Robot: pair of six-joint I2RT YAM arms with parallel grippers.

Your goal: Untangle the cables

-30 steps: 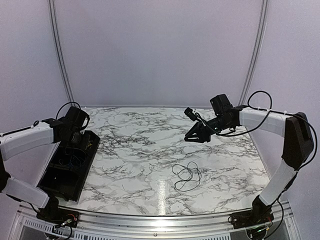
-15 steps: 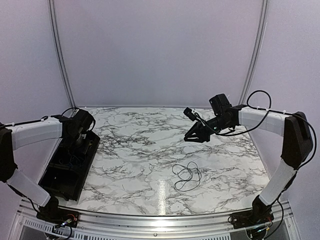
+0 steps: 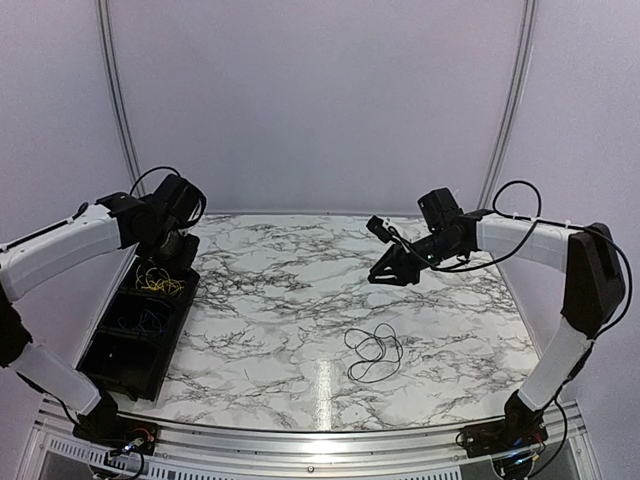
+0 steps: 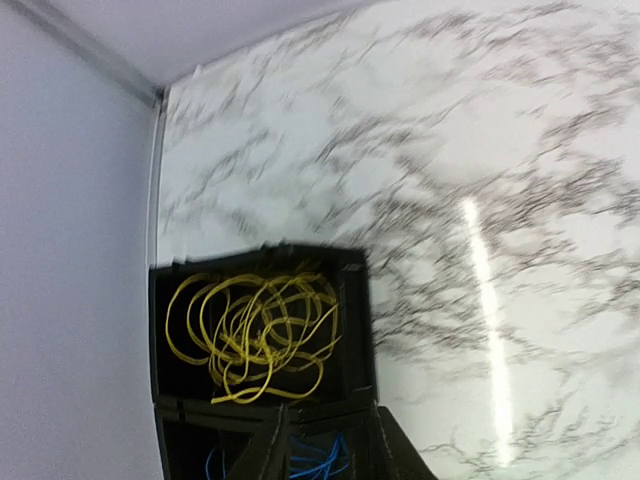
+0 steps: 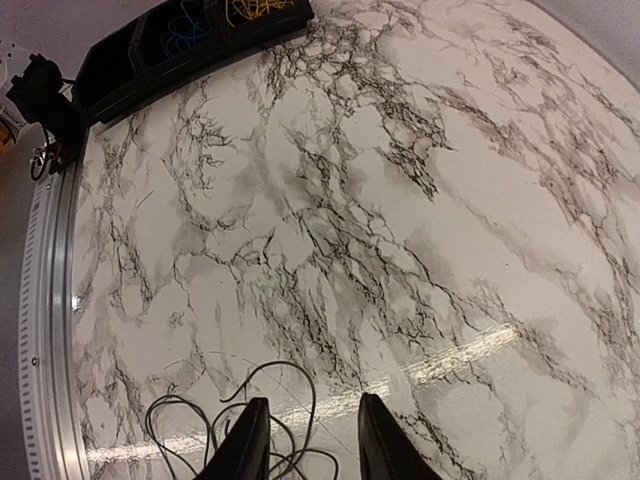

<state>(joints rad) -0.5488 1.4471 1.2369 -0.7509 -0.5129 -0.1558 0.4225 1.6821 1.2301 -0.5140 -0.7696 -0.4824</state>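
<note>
Top external view: left arm [image 3: 65, 250] reaches in from the left edge, forearm about level, wrist bent so the left gripper [image 3: 174, 262] points down over the far end of the tray [image 3: 108, 368]. Left wrist view has its fingers [image 4: 272, 452] a little apart with nothing between them. It hangs above the tray, not touching it.

The yellow cable [image 4: 250, 335] sits in loose loops in the tray's far compartment, and the blue cable [image 4: 312, 462] lies in the next compartment towards the arm bases. The tray runs along the table's [image 3: 290, 290] left edge, its far end near the back corner with the side wall [image 4: 70, 250] just beside it, so that side is tight.

Over to the right arm [image 3: 525, 238]: it rises from its base, elbow high by the right edge, forearm stretched left. The right gripper [image 3: 385, 272] is held well above the marble a little right of centre. In the right wrist view its fingers [image 5: 243, 445] are parted and hold nothing.

The black cable [image 3: 373, 353] lies in a small loose loop on the bare table, centre-right, towards the near edge. It is well apart from the tray and short of the rail [image 3: 300, 440]. Open marble lies all round it, widest between it and the tray.
</note>
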